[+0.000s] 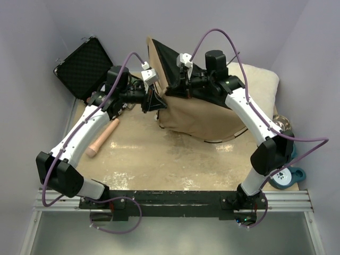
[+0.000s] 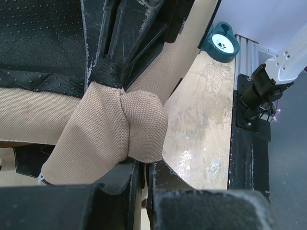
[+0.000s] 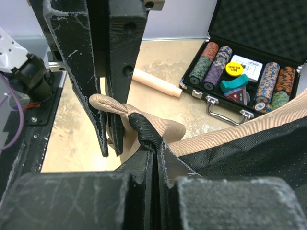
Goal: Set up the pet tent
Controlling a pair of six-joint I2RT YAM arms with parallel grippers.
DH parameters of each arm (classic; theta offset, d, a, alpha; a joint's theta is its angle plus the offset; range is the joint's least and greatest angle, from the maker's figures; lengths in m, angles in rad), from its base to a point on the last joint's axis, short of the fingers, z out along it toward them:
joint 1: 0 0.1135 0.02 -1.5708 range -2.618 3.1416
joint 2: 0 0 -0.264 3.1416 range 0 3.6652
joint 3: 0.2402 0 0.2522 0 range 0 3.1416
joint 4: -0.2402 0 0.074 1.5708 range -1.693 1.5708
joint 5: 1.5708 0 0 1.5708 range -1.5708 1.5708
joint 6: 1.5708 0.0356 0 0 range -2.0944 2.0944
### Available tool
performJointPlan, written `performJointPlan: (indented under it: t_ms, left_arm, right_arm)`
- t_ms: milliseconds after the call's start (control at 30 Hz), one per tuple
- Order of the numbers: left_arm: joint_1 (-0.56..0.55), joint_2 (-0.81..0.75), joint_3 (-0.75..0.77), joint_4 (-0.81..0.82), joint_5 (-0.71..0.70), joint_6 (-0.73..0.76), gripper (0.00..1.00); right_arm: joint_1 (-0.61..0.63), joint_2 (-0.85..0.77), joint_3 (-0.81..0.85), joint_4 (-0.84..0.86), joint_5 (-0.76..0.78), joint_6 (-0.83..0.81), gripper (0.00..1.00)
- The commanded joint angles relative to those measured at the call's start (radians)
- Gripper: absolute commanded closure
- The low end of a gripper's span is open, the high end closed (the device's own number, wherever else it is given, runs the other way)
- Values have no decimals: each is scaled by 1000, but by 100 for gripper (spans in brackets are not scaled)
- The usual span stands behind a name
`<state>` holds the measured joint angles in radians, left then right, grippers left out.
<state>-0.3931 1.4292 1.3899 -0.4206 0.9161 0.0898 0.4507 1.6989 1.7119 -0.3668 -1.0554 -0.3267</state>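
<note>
Pet tent (image 1: 196, 119) | tan woven fabric | black dotted underside | corner bunched

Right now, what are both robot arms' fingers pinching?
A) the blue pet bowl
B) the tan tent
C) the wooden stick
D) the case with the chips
B: the left fingers are shut on a bunched tan fold of the pet tent, and the right fingers are shut on its black-trimmed edge.
</note>
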Motion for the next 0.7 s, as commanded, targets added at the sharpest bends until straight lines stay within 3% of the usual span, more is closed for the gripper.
performJointPlan:
  t_ms: [0,233,467,667]
  left_arm:
    - [-3,30,49,-32,-25,-42,100]
    - [-6,33,112,-55,9,-25,100]
    - [17,-16,-17,-17,-7,-24,100]
    - [51,-68,-167,75,47,-55,78]
  right_arm:
    - [43,-13,54,-98,12,-115,100]
    - [88,1,51,-222,135,-291,100]
    - [83,5,72,-222,121,-292,100]
    - [83,-2,78,-205,114,-268,100]
